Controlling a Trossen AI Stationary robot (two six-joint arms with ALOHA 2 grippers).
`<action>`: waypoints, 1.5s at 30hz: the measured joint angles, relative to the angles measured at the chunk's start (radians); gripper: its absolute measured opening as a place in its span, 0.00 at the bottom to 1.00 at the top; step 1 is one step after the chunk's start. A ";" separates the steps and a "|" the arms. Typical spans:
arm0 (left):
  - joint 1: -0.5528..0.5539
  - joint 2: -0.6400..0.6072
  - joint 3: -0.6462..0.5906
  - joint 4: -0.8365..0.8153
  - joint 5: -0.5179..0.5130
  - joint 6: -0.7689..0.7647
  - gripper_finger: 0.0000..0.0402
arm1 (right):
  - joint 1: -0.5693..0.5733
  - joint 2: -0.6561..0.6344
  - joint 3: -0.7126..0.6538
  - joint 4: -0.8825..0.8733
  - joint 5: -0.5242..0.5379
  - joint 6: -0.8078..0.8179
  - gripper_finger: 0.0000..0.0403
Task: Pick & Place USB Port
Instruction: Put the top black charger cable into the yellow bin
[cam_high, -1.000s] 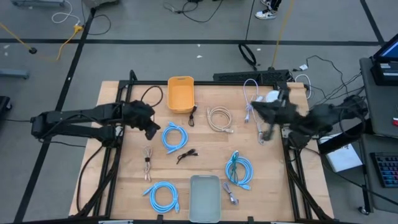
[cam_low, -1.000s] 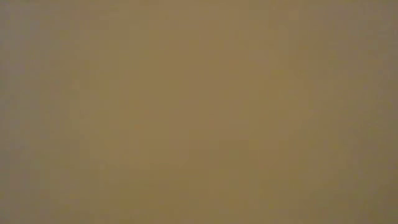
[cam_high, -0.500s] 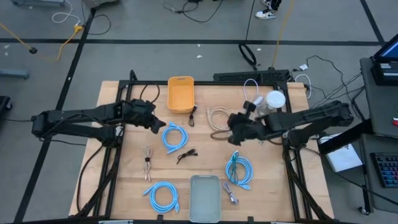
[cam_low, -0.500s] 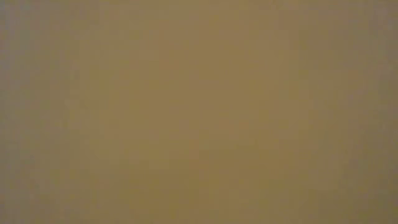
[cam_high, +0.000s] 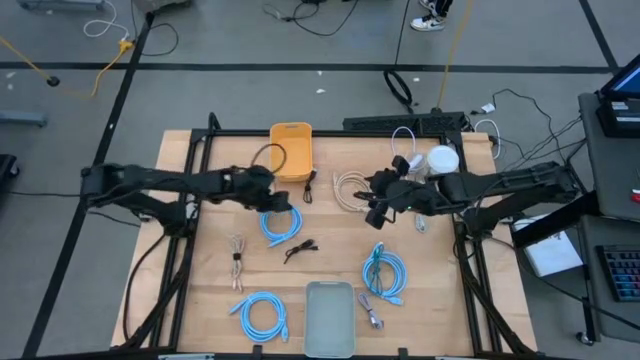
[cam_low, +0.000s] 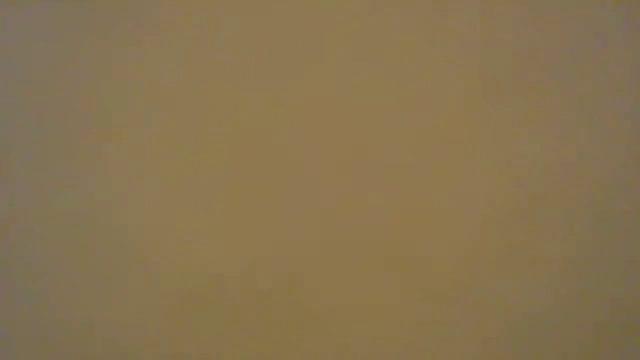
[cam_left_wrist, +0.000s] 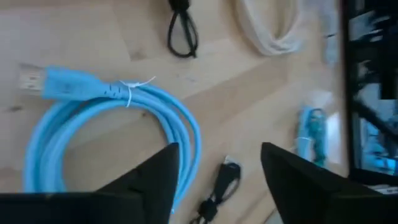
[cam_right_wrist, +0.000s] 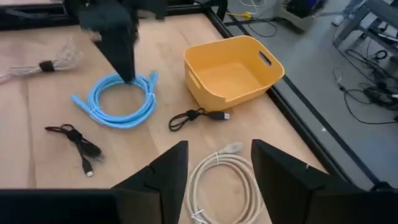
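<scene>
While the high view looks down on the wooden table, the left gripper hangs over a coiled blue cable and the right gripper beside a beige cable coil; the orange bin sits empty. Low view: a blank tan blur. Left wrist view: parted fingers have the glossy blue loop off to their left; move past it toward the small black cable by the orange bin. Right wrist view: spread fingers flank the ribbed beige coil.
</scene>
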 joint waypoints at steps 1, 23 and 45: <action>-0.007 0.039 0.017 0.017 -0.005 -0.002 0.62 | 0.006 -0.006 0.000 -0.001 0.001 0.004 0.44; 0.012 0.571 0.663 -0.491 -0.185 0.272 0.46 | 0.178 -0.010 0.000 0.020 0.000 0.084 0.42; 0.084 0.589 0.665 -0.442 -0.216 0.282 0.46 | 0.231 -0.011 0.000 0.083 -0.002 0.081 0.42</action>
